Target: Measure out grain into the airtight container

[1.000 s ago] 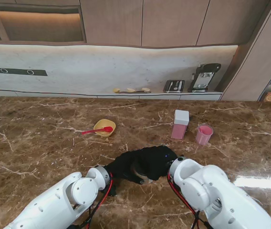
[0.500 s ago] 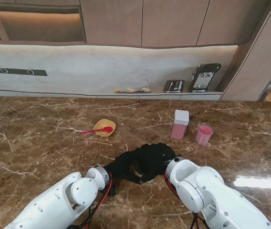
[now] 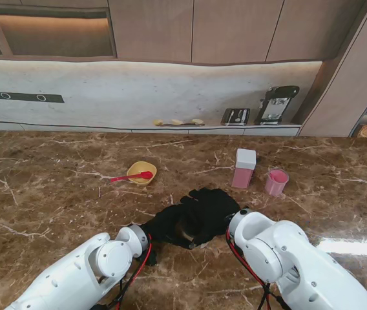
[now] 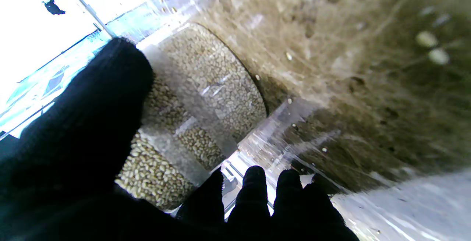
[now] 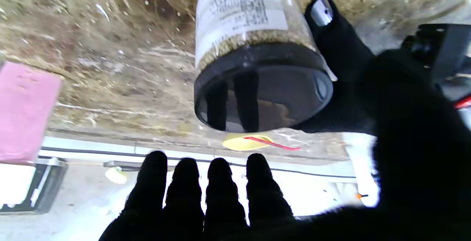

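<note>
L hand (image 3: 167,226) grips grain jar (image 5: 254,49); R hand (image 3: 212,205) above lid.

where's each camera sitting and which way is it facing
Stand: above the shoulders, looking down at the marble table; both white arms show.
Left wrist: along the left hand, shut on the grain jar.
Right wrist: along the open right hand, at the jar's black lid.
Both wrist views share the jar.
</note>
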Controlling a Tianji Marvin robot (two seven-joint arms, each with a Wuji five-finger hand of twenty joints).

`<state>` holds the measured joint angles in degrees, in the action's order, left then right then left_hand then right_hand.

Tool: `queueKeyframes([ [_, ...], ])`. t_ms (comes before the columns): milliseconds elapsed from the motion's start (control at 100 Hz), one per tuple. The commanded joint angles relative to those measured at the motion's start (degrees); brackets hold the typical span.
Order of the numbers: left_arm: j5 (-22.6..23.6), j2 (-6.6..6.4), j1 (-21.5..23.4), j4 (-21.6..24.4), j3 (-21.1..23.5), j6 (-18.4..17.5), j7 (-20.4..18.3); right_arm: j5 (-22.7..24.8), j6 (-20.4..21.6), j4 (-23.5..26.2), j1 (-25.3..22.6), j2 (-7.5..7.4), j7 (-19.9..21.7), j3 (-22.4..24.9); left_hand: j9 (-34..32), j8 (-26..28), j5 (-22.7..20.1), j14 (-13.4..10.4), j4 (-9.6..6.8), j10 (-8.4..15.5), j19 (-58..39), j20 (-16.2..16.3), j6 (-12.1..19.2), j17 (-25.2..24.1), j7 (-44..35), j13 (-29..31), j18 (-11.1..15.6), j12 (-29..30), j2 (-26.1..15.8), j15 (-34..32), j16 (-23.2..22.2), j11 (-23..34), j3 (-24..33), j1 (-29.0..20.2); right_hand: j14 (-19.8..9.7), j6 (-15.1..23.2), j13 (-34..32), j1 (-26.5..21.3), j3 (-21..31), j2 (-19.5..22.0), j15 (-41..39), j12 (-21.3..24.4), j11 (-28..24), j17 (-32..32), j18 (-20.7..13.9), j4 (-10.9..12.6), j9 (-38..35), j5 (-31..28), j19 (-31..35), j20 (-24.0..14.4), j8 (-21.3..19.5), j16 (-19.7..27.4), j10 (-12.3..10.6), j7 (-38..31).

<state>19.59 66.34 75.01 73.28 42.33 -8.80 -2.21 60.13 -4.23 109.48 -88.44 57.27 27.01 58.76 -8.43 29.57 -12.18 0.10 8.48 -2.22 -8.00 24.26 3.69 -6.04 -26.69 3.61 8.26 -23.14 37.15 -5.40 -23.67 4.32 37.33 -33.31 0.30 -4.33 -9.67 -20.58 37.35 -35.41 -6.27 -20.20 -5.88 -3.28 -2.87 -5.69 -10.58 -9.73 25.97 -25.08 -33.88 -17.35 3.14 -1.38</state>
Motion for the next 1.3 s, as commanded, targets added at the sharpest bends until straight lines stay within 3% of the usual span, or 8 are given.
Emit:
queueKeyframes([
  [0,0.11,-0.33,0.77,-1.11,-0.15,0.58,-0.39,0.22,-0.37,-0.72,0.04,0.40,1.68,-0.93,1.34,1.03,-3.03,4.42,-2.64,1.63,-6.90,3.01,6.47,3.26,-6.42,-0.92,-9.95,-1.04,-8.07,-0.14,-0.73,-0.72,7.08,-5.31,0.80,-2.12,-4.05,5.65,-0.95,0.15,-4.15,-2.54,-2.13,-3.29,1.02,1.11,-1.11,-0.35,4.46,-2.95,-2.57,-3.61,0.82,-1.62],
  [200,-0.07,-0.30,0.76,-1.13,-0.26,0.49,-0.41,5.77,-2.53,-2.20,1.24,0.67,0.00,-4.15,1.36,1.10,-2.86,4.44,-2.62,1.55,-6.93,2.95,6.36,3.24,-6.48,-0.95,-9.96,-1.04,-8.09,-0.15,-0.71,-0.70,7.12,-5.27,1.38,-2.71,-16.41,8.60,1.78,-0.18,-16.11,-8.33,-8.49,-16.62,3.72,0.57,-5.17,-3.69,16.02,-6.91,-4.54,-11.82,0.22,-6.71],
  [430,0.00,-0.28,0.60,-1.20,-0.43,0.29,-0.34,8.78,-2.75,-3.87,1.74,1.05,-4.69,-5.85,1.39,1.13,-2.80,4.42,-2.61,1.52,-6.84,2.85,6.17,3.19,-6.46,-0.97,-9.88,-1.04,-8.21,-0.10,-0.68,-0.79,7.06,-5.20,0.25,0.61,-26.72,-9.22,-1.96,-2.68,-21.10,-9.83,-13.59,-27.39,4.02,1.81,-14.42,-12.24,26.06,-4.30,-4.44,-13.90,-1.10,-12.54],
  [450,0.00,-0.28,0.61,-1.18,-0.42,0.32,-0.36,8.68,-2.71,-3.87,1.76,1.05,-4.70,-5.91,1.37,1.13,-2.75,4.47,-2.62,1.51,-6.85,2.86,6.12,3.21,-6.44,-0.94,-9.90,-1.05,-8.23,-0.12,-0.69,-0.77,7.07,-5.23,0.20,0.78,-27.14,-10.65,-1.09,-2.85,-20.66,-9.70,-13.63,-27.71,4.05,1.66,-14.88,-12.55,26.19,-3.61,-4.33,-13.52,-1.16,-12.73],
  [560,0.03,-0.31,0.73,-1.02,-0.35,0.54,-0.39,8.53,-2.02,-3.95,2.01,0.96,-4.34,-6.10,1.44,1.13,-2.70,4.50,-2.63,1.50,-6.84,2.84,6.02,3.20,-6.41,-0.95,-9.85,-1.04,-8.37,-0.14,-0.69,-0.79,7.05,-5.29,0.39,1.45,-28.50,-9.95,23.09,-9.82,-18.76,-9.33,-14.04,-28.75,4.13,-1.60,-16.76,-13.59,26.90,1.62,-3.52,-11.88,-1.83,-13.49],
  [710,0.10,-0.30,0.84,-0.96,-0.27,0.60,-0.28,7.31,-0.80,-3.98,1.67,0.93,-4.88,-5.58,1.42,1.12,-2.64,4.42,-2.64,1.66,-6.77,2.80,6.04,3.18,-6.34,-0.99,-9.83,-1.02,-8.43,-0.06,-0.65,-0.83,6.89,-5.31,0.34,2.49,-30.23,-13.36,29.54,-8.87,-18.51,-10.07,-15.74,-30.69,3.68,-1.52,-19.96,-16.42,27.25,2.96,-4.02,-11.63,-2.48,-15.36],
  [930,0.11,-0.34,0.87,-0.89,-0.23,0.65,-0.37,4.76,1.70,-3.88,0.31,1.24,-8.81,-3.44,1.46,1.13,-2.62,4.45,-2.66,1.55,-6.68,2.79,6.03,3.18,-6.28,-0.98,-9.87,-0.99,-8.53,-0.03,-0.63,-0.94,6.76,-5.29,-0.80,6.43,-31.58,-15.13,31.62,-9.86,-21.04,-13.65,-19.19,-32.29,2.88,-1.48,-22.61,-20.54,30.48,2.96,-9.23,-13.43,-3.83,-22.98],
  [1290,0.33,-0.44,0.85,-0.82,-0.09,0.68,-0.51,3.23,3.35,-1.94,-3.58,1.82,-12.85,2.30,1.17,1.13,-2.49,4.53,-2.69,1.55,-6.58,2.80,5.89,3.15,-6.15,-0.92,-9.96,-1.08,-8.52,-0.14,-0.66,-0.56,6.71,-5.08,-1.37,6.56,-30.57,-14.58,32.12,-10.81,-22.44,-13.95,-19.01,-31.70,2.21,-1.67,-22.52,-20.67,30.47,2.88,-9.98,-14.39,-4.18,-22.63],
])
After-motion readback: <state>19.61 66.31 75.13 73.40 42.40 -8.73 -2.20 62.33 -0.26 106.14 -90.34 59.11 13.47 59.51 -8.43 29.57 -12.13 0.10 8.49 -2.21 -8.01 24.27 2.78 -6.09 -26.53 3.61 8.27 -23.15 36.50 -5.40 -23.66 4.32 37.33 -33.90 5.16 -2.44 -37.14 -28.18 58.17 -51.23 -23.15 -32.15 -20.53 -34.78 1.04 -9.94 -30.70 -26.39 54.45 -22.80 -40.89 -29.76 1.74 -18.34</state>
